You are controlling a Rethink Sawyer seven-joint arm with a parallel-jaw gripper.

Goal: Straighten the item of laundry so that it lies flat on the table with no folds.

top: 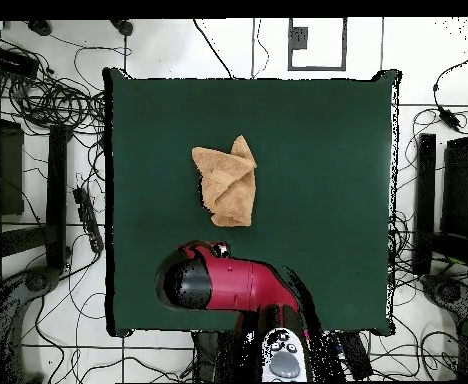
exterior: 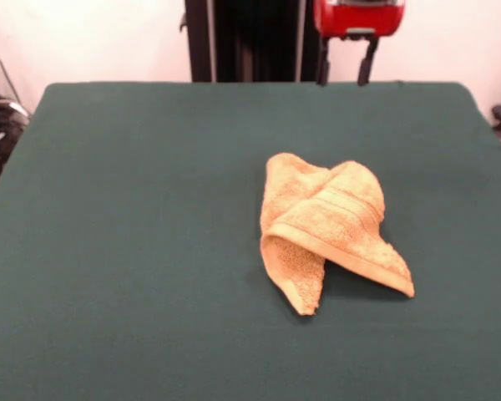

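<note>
The orange-tan towel [exterior: 326, 230] lies crumpled right of the middle of the dark green table [exterior: 108, 209]. It is folded over itself, with a striped band on the top flap and one corner pointing toward the near edge. No tag shows. In the overhead view the towel [top: 226, 185] lies left of the middle of the table [top: 318, 150]. My gripper [exterior: 345, 71] hangs open and empty over the table's far edge, well behind the towel. In the overhead view the red and black arm [top: 218, 282] covers the gripper.
The black pedestal column [exterior: 250, 42] stands behind the table's far edge. Cables [top: 48, 100] and black equipment [top: 458, 200] lie on the floor along both sides of the table.
</note>
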